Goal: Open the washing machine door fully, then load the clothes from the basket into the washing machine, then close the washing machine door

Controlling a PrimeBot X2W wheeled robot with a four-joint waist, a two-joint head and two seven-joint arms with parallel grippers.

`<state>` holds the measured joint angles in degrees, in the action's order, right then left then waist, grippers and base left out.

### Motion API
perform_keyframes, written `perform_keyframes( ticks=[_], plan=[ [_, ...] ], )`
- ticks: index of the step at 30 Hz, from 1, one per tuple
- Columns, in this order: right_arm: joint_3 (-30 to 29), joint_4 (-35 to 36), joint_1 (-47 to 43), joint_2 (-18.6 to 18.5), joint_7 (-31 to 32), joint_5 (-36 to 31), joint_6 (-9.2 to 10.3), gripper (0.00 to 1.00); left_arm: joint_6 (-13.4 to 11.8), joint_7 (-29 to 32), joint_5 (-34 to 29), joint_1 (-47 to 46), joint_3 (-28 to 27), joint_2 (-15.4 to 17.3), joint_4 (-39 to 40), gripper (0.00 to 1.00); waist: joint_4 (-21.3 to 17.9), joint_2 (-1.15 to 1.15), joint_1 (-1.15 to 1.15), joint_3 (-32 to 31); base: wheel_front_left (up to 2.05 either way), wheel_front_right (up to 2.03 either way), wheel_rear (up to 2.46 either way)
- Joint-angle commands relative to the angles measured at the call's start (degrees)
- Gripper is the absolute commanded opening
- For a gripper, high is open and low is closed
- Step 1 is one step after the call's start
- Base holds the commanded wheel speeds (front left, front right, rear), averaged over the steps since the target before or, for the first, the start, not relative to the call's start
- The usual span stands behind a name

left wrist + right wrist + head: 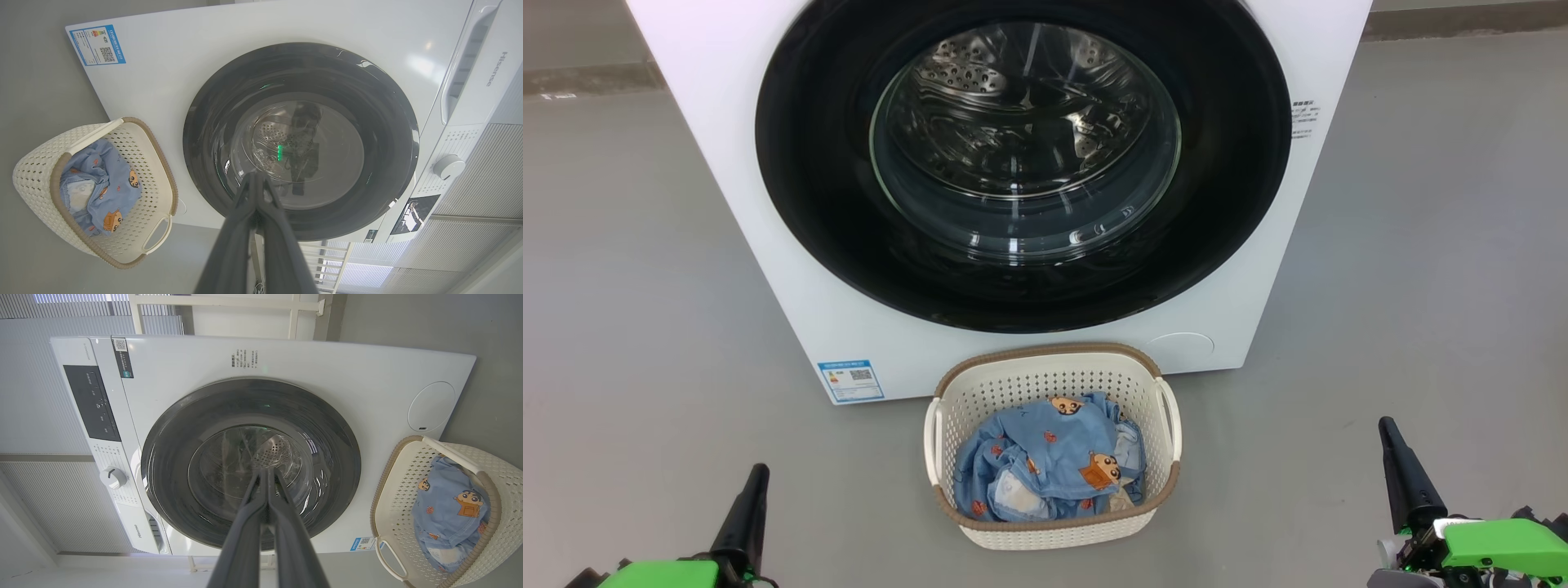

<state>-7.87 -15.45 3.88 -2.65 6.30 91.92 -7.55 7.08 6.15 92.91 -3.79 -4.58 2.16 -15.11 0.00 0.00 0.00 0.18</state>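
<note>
The head view cuts off the top of the washing machine [727,163], and its drum [980,77] shows only through the glare on the washing machine door [809,163], which sits shut. The basket [1045,531] stands on the grey floor [645,327] just before the machine, below the door, the clothes [1045,457] heaped inside so their lower folds are hidden. The left hand [758,472] and right hand [1386,425] are held up at about the door's height, either side of the basket, well apart from it, each with its 2 fingers pressed together, holding nothing.
</note>
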Motion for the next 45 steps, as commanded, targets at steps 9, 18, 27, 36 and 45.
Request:
perform_keyframes(
  ticks=[9,18,27,36,45],
  plan=[
    [1.38,1.43,2.30,-0.22,0.17,0.27,0.06,0.00,0.41,0.32,-0.72,-2.40,-1.92,0.72,1.09,0.00,0.00,0.00,0.00,0.00,0.00,0.00,0.00],
    [0.08,-2.60,-1.60,0.51,-0.17,0.00,0.00,1.00,-0.11,-0.20,-0.03,1.73,0.44,-0.94,-2.31,1.00,-0.01,0.00,0.00,0.05,0.00,0.00,0.00],
    [1.00,-1.81,-1.70,0.43,-1.70,-0.49,0.01,1.00,-0.07,-1.73,-0.72,1.78,1.30,-0.82,-1.61,1.00,0.04,0.00,0.03,-0.04,0.00,0.00,0.00],
    [1.69,-0.98,-1.63,0.24,-3.24,-2.85,0.01,1.00,-0.03,-3.24,-2.70,1.79,1.53,-0.70,-1.00,1.00,0.19,0.00,0.00,-0.08,0.00,0.00,0.00],
    [2.15,-0.01,-1.46,-0.03,-4.78,-8.30,0.01,1.00,0.01,-4.76,-7.72,1.67,1.31,-0.58,-0.62,1.00,0.37,0.00,0.00,-0.23,0.00,0.00,0.00]
  ],
)
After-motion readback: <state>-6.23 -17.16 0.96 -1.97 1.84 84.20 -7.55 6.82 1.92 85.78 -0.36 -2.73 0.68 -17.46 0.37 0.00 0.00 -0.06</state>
